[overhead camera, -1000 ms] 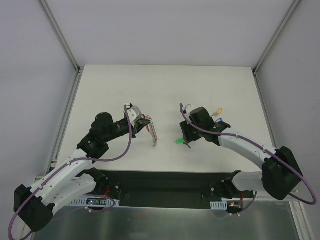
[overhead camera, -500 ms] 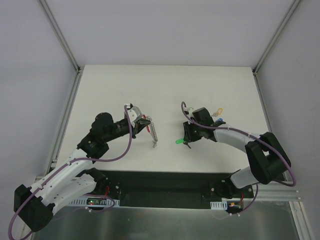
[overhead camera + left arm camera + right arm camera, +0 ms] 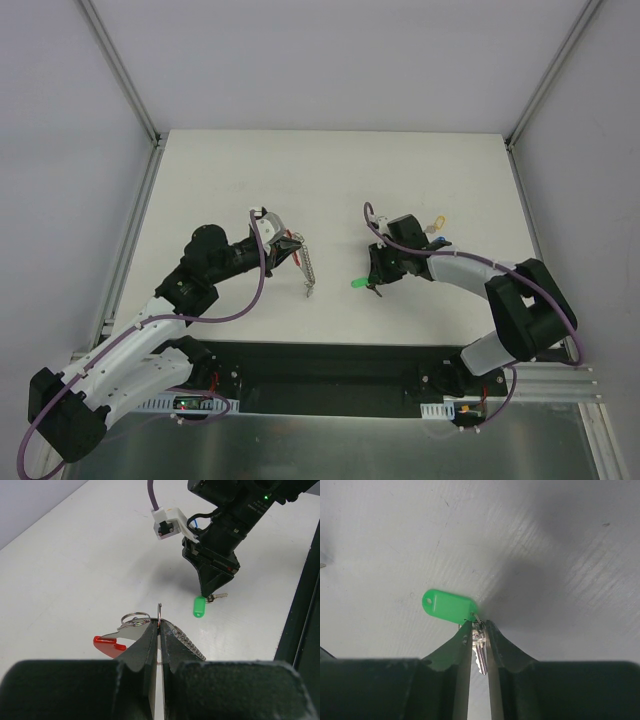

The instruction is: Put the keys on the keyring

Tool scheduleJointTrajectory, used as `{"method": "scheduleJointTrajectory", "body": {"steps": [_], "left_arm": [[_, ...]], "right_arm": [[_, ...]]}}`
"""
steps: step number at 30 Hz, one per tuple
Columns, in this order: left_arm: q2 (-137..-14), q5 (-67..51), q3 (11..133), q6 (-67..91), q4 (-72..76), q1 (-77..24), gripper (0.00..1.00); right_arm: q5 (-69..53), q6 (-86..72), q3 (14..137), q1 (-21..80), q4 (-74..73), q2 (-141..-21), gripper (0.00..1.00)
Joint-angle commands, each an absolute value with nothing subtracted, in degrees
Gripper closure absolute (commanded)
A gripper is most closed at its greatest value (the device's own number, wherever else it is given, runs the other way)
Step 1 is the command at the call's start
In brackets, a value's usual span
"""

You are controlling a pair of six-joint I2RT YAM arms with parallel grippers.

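Three keys (image 3: 357, 284), one keyring (image 3: 307, 266), two end effectors (image 3: 294, 247) (image 3: 374, 285).

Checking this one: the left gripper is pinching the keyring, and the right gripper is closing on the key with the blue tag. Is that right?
Not quite. The tag on the key the right gripper is closing on is green, not blue: it is the green-tagged key, as the right wrist view shows. The rest stands: the left gripper is pinching the keyring.

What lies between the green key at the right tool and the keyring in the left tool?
Nothing visible: only bare table separates the green key from the keyring.
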State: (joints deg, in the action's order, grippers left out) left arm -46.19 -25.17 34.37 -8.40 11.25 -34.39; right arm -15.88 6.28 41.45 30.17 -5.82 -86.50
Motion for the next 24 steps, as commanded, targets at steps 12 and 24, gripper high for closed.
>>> {"method": "scheduleJointTrajectory", "body": {"steps": [12, 24], "left_arm": [[-46.23, -26.89, 37.44, -8.79, 14.15, -33.93, 1.00], [-46.49, -26.72, 37.44, -8.88, 14.06, -33.93, 1.00]], "right_arm": [[-18.81, 8.35, 43.94, 29.80, -6.06, -87.71, 0.85], [-18.28, 9.84, 45.09, 29.97, -8.26, -89.38, 0.85]]}}
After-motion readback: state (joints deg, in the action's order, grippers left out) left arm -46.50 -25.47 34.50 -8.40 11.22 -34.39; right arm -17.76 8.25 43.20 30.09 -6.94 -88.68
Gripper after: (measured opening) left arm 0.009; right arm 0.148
